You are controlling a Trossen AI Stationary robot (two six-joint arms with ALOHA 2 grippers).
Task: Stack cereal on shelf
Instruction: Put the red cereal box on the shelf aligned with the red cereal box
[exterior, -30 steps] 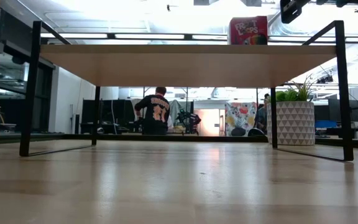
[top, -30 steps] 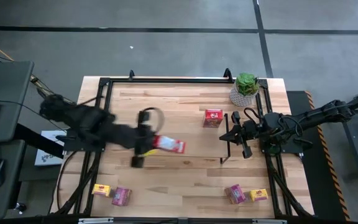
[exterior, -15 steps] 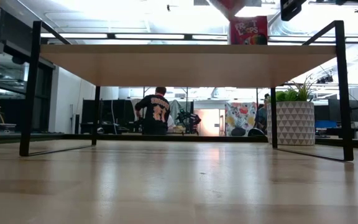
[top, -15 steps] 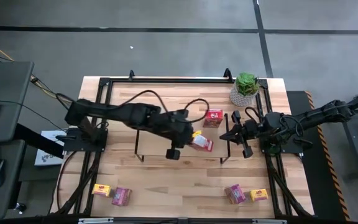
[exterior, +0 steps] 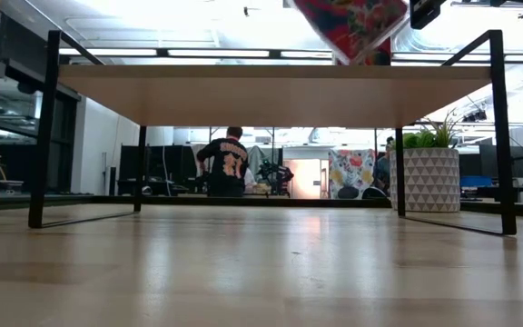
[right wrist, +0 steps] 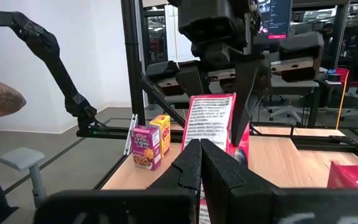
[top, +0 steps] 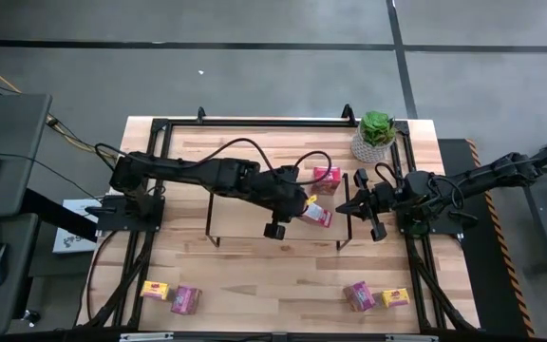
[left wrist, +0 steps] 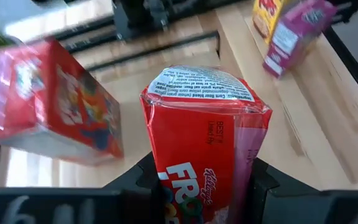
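Near the desk's front edge, left end: one small yellow cardboard cereal box (top: 155,291) and one magenta-pink one (top: 185,299), side by side, untouched; likely waiting their turn.

Left hand (top: 304,208) reaches across the low light-wood shelf on black wire legs (top: 245,214), clamped on a small red cardboard cereal box (top: 315,215) above the shelf's right end. Box is pinched across its narrow sides, tilted, end flap with small print facing away from the wrist; the low view shows it above the board, not yet set down. The grip seems to leave the bottom free for placing.

Just behind it, a second red cereal box (top: 326,180) stands upright on the shelf; probably the neighbour to match.

Right hand (top: 359,205) waits off the shelf's right end, fingers pressed together, empty.

Front right corner of desk: another pink (top: 359,296) and yellow box (top: 394,298).
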